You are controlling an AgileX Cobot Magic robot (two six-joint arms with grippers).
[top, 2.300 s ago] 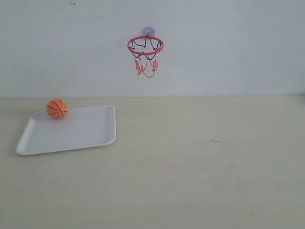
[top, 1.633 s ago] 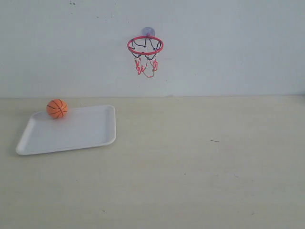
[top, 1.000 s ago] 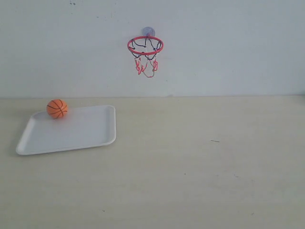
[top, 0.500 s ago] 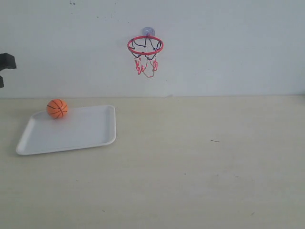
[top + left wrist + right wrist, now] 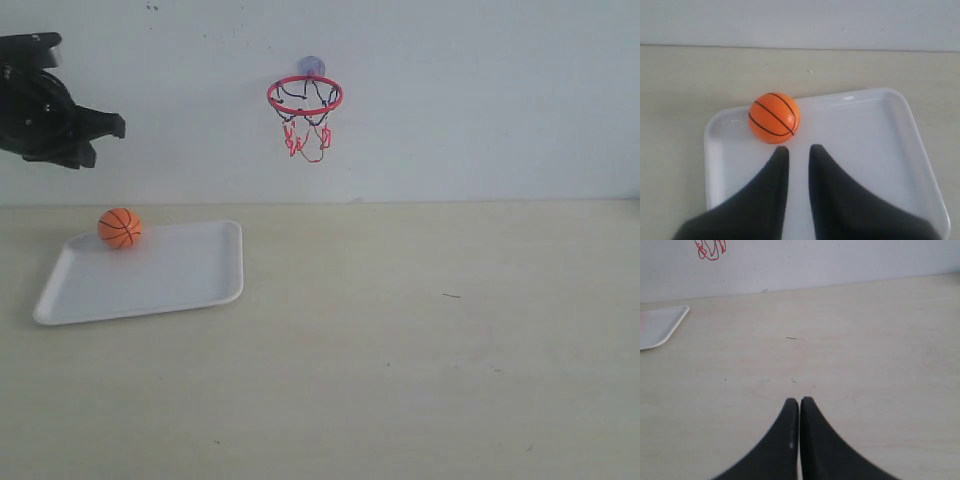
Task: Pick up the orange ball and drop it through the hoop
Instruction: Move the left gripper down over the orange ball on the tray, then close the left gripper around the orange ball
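The orange ball (image 5: 120,228) rests in the far left corner of a white tray (image 5: 190,285). High on the back wall hangs the hoop (image 5: 305,97), its red ring and string net empty. My left gripper (image 5: 113,126) hovers in the air above and a little left of the ball. In the left wrist view the ball (image 5: 774,118) lies just beyond the left gripper (image 5: 796,148), which is open by a narrow gap and holds nothing. My right gripper (image 5: 799,400) is shut and empty over bare table, and does not appear in the exterior view.
The tray (image 5: 890,140) has a low raised rim around the ball. The pale table (image 5: 420,340) meets the white wall behind it. The right wrist view catches the tray's corner (image 5: 662,325) and the bottom of the hoop's net (image 5: 710,250).
The left arm has come into the exterior view from the left edge and moved right, toward the space above the ball. Ball, tray and hoop have not moved.
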